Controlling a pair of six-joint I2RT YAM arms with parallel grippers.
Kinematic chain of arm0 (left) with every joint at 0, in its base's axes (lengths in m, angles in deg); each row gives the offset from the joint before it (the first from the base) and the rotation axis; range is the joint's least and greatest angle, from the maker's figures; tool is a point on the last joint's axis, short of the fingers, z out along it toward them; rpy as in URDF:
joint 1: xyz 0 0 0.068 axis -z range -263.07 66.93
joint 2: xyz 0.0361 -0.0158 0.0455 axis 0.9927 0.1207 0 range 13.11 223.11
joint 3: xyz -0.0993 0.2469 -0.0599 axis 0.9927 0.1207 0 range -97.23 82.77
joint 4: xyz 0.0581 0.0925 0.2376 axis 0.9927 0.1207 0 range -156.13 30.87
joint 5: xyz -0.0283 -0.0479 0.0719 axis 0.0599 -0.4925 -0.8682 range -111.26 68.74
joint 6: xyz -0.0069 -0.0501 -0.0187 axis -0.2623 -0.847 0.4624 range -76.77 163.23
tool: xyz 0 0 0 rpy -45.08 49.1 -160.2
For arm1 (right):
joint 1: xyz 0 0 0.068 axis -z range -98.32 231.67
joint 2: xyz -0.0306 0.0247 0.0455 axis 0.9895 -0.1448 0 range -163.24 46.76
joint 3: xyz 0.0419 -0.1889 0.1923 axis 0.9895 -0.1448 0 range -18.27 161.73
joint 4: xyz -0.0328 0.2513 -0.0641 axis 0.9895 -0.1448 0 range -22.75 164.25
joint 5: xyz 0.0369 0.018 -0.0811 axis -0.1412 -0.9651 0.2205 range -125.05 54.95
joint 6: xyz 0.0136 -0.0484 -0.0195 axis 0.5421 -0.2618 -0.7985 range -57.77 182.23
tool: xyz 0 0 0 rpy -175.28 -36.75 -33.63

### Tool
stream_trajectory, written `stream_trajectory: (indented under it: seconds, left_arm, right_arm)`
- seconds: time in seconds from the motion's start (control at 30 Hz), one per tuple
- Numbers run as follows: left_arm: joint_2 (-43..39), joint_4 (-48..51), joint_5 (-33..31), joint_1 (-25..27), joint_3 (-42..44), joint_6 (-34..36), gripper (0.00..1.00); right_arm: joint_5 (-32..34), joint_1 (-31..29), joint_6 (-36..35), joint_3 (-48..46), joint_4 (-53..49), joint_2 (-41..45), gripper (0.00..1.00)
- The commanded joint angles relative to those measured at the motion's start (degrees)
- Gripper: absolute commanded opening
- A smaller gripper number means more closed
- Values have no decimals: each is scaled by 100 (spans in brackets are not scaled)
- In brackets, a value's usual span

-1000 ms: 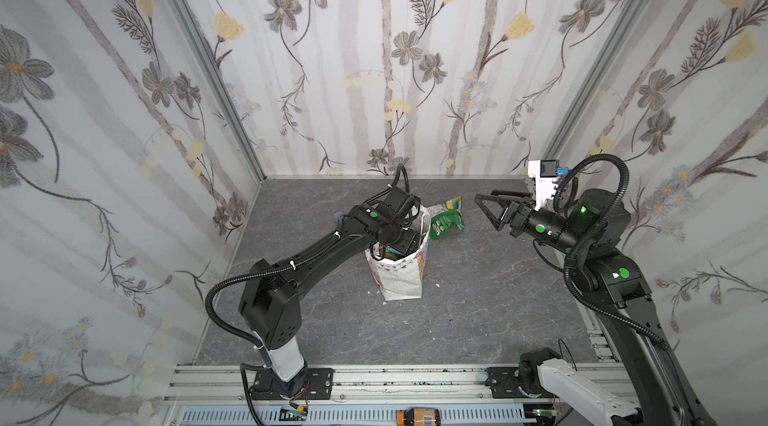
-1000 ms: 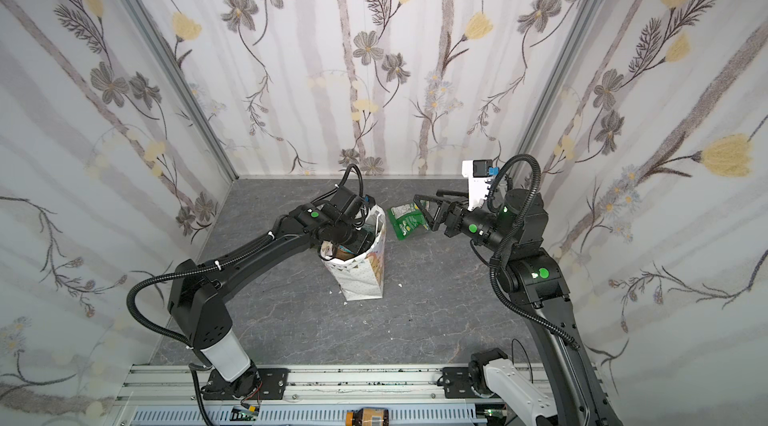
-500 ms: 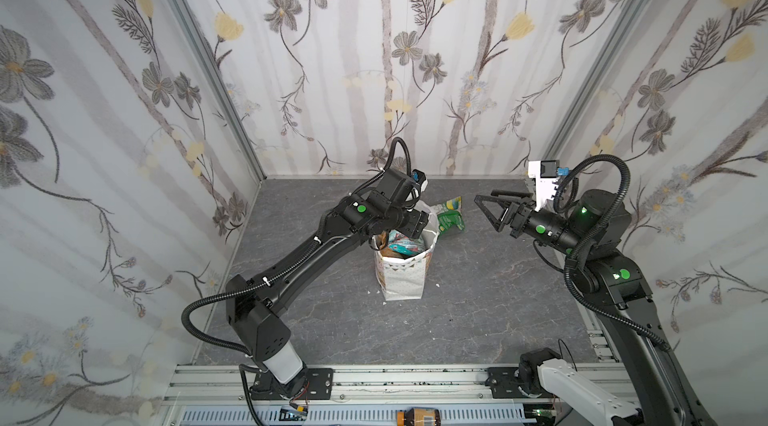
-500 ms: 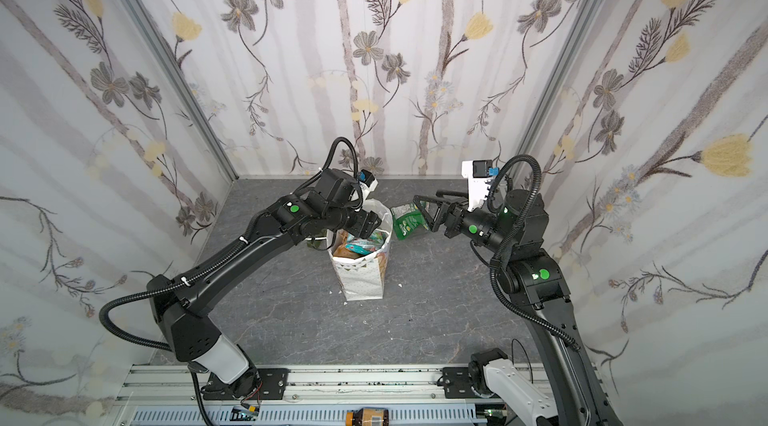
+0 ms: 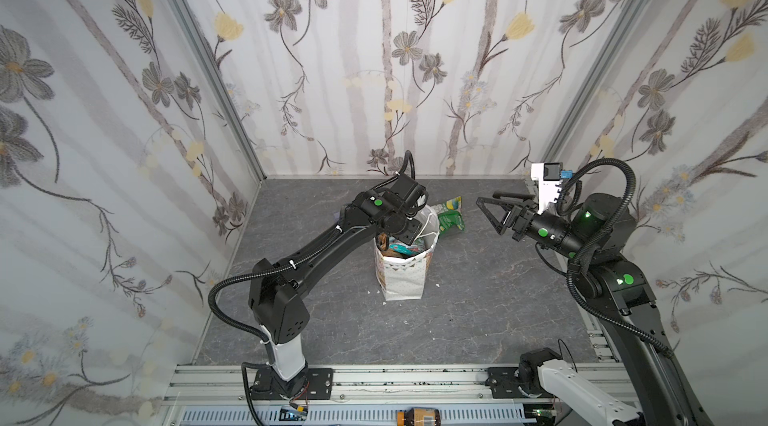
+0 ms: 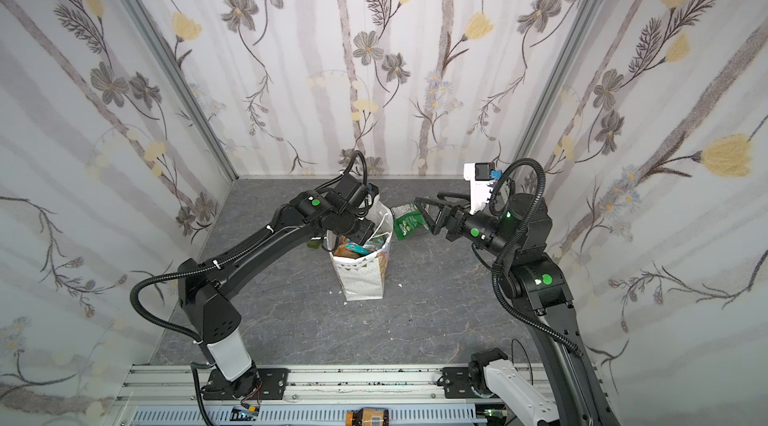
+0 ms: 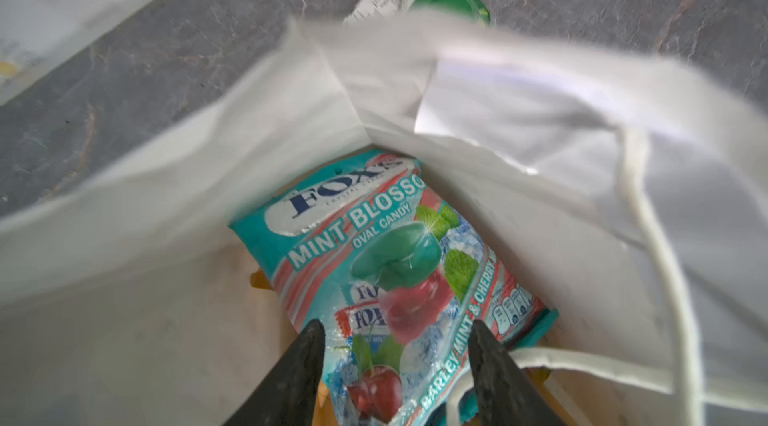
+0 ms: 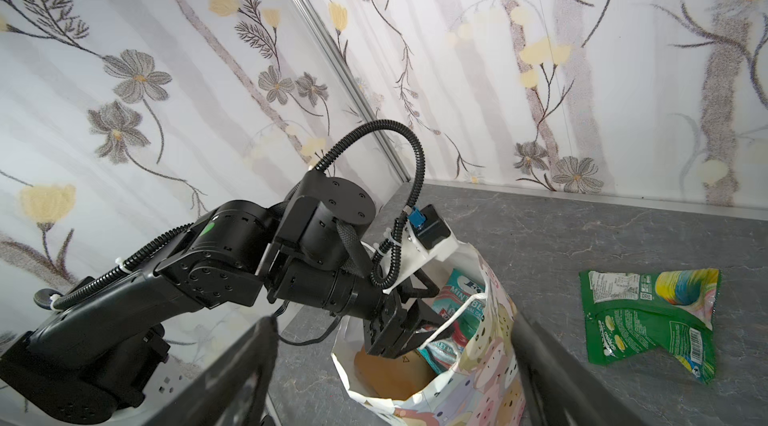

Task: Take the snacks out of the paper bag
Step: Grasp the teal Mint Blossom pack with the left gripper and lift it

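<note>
Half closes the fingers (image 7: 299, 361) of the left gripper (image 7: 395, 326) now, either side of the teal crinkly FOX'S packet (image 7: 374, 253) inside the tall white paper bag (image 5: 401, 278). Not pinched yet, so the grip has to close before any lift. Keeps the right gripper (image 5: 487, 216) wide open, empty.

Grey marbled tabletop (image 5: 478, 320), small white flecks (image 5: 437, 283) scattered on it, floral wallpaper panels (image 5: 353, 50) with grey and yellow blossoms on three sides, metal corner strips (image 5: 205, 56), slotted aluminium rail (image 5: 415, 378) along the near edge.
</note>
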Motion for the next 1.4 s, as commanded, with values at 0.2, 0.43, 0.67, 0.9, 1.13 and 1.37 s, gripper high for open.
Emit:
stream_trajectory:
  seconds: [0.2,0.43,0.67,0.9,1.13,1.37]
  left_arm:
    - [-185,-541,598,21,760,178,58]
    - [-3,-521,502,25,846,292,64]
    - [172,-842,112,33,1018,200,78]
    - [237,-1086,148,42,1403,113,79]
    - [286,-1333,291,41,1699,-80,65]
    - [258,-1303,220,39,1699,-158,36]
  right_arm:
    - [-25,-20,46,4,86,6,88]
    - [-34,-29,72,-2,101,-2,88]
    - [-77,-38,-129,58,-22,-36,90]
    - [61,-85,-641,82,-533,-142,96]
    - [174,-237,-894,108,-649,-189,99]
    - [298,-275,-913,129,-679,-168,100]
